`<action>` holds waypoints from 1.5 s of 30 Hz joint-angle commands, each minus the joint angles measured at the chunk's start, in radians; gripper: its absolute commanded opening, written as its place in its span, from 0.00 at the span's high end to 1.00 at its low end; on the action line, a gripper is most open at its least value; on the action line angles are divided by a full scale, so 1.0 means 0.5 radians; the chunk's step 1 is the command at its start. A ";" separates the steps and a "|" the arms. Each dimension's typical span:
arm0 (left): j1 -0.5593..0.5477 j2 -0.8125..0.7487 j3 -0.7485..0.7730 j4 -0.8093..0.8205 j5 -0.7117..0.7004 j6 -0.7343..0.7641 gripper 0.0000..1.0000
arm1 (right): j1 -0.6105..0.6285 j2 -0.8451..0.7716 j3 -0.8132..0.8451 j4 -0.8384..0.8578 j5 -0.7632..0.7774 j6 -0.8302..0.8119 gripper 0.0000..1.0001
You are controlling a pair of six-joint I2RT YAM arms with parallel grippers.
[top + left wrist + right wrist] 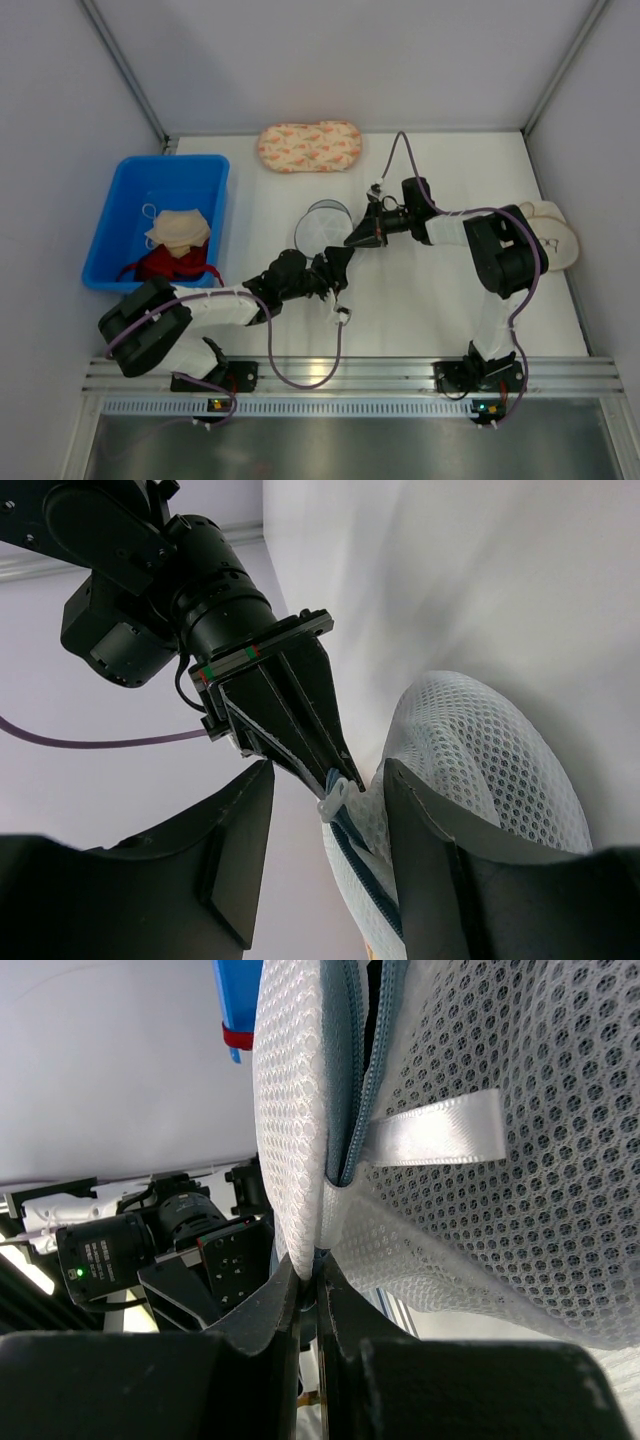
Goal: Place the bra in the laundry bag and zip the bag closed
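Zip step. Right gripper (310, 1278) clamped on small white zipper pull (335, 802) of round white mesh laundry bag (322, 222), mid-table. Left gripper (333, 268) jaws apart, straddling bag edge. Black bra not discernible, likely inside. Suggest: left pinches mesh first, then right pulls along grey-blue zipper (360, 1080), fabric taut.

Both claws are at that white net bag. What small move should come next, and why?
Probably the left gripper should close on the bag to steady it. Its fingers stand wide apart with the bag's edge between them, while the right gripper is pinched shut at the zipper end. A dark gap along the zipper suggests it is partly open, so pulling needs a counter-hold.
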 commanded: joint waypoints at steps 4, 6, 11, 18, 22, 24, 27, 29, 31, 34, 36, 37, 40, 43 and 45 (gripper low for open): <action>0.002 -0.057 0.028 0.045 0.101 0.016 0.44 | 0.045 -0.040 0.030 0.030 0.008 -0.026 1.00; -0.001 -0.097 -0.030 -0.010 0.159 0.058 0.41 | 0.045 -0.040 0.036 0.027 0.008 -0.023 1.00; -0.035 -0.161 -0.129 -0.044 0.169 0.077 0.37 | 0.045 -0.034 0.036 0.030 0.011 -0.020 1.00; -0.044 -0.155 -0.037 -0.044 0.077 -0.018 0.39 | 0.051 -0.028 0.033 0.030 0.026 -0.014 1.00; -0.059 -0.137 0.000 -0.044 0.053 -0.049 0.41 | 0.057 -0.034 0.018 0.030 0.054 -0.017 1.00; -0.066 -0.131 0.012 -0.041 0.040 -0.052 0.43 | 0.063 -0.049 0.011 0.021 0.072 -0.026 1.00; -0.072 -0.106 0.033 -0.041 0.003 -0.067 0.45 | 0.066 -0.064 0.005 -0.013 0.091 -0.060 1.00; -0.072 -0.088 0.058 -0.041 -0.024 -0.073 0.46 | 0.069 -0.068 0.011 -0.037 0.088 -0.072 1.00; -0.072 -0.054 0.073 -0.041 -0.076 -0.083 0.50 | 0.069 -0.068 0.011 -0.037 0.088 -0.072 1.00; -0.072 -0.023 0.098 -0.041 -0.129 -0.107 0.54 | 0.066 -0.071 0.011 -0.040 0.085 -0.072 1.00; -0.072 -0.017 0.101 -0.044 -0.132 -0.113 0.55 | 0.066 -0.068 0.011 -0.040 0.082 -0.072 1.00; -0.072 -0.020 0.098 -0.044 -0.132 -0.107 0.56 | 0.066 -0.065 0.014 -0.040 0.082 -0.072 1.00; -0.072 -0.035 0.080 -0.099 -0.119 -0.080 0.57 | 0.066 -0.061 0.027 -0.040 0.078 -0.069 1.00; -0.072 -0.039 0.055 -0.117 -0.116 -0.055 0.58 | 0.066 -0.068 0.024 -0.034 0.075 -0.069 1.00; -0.072 -0.026 0.058 -0.117 -0.125 -0.058 0.61 | 0.069 -0.074 0.015 -0.034 0.075 -0.066 1.00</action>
